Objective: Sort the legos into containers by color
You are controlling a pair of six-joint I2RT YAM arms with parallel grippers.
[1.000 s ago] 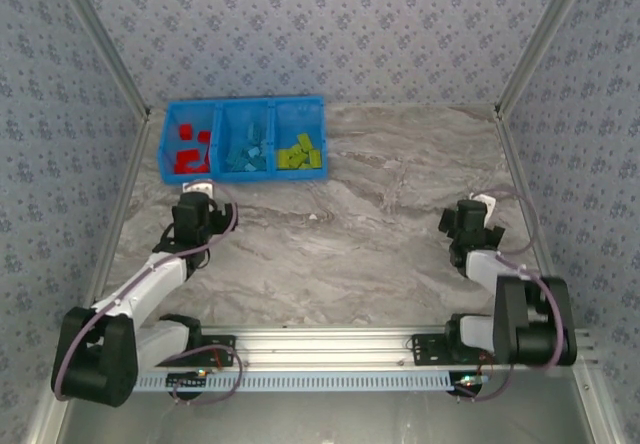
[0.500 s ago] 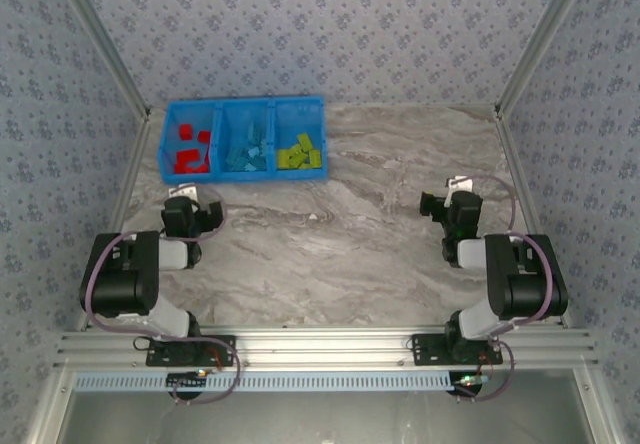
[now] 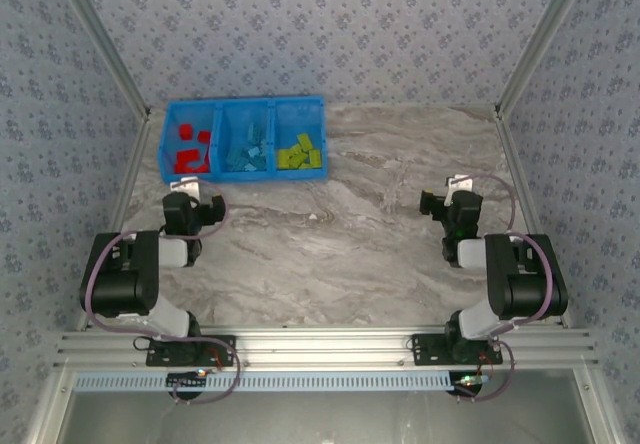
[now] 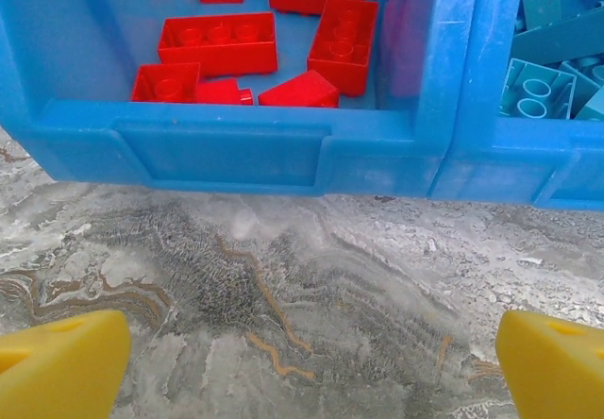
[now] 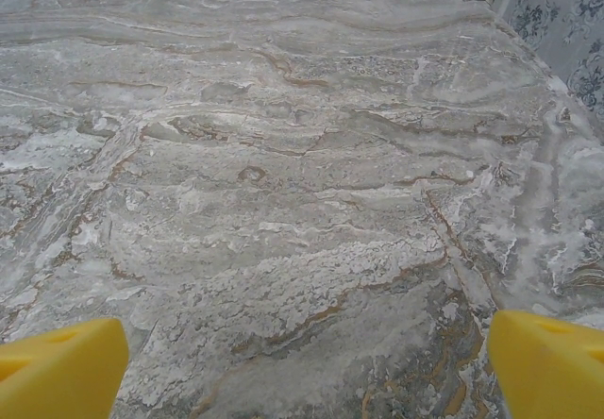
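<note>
From above, the bins (image 3: 245,178) sit in the table's (image 3: 350,254) far left corner: red bricks (image 3: 188,154) left, light blue bricks (image 3: 248,156) middle, yellow-green bricks (image 3: 300,152) right. Left wrist cam, the left gripper (image 4: 307,362) has its jaws wide apart just short of the red bin. Right wrist cam, the right gripper (image 5: 307,362) has its jaws spread too, over bare marble.

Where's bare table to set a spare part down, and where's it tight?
Free: the grey marbled tabletop from the bright blue three-bin plastic tray across to the right gripper. Tight: the strip between the tray's front and the left gripper.
</note>
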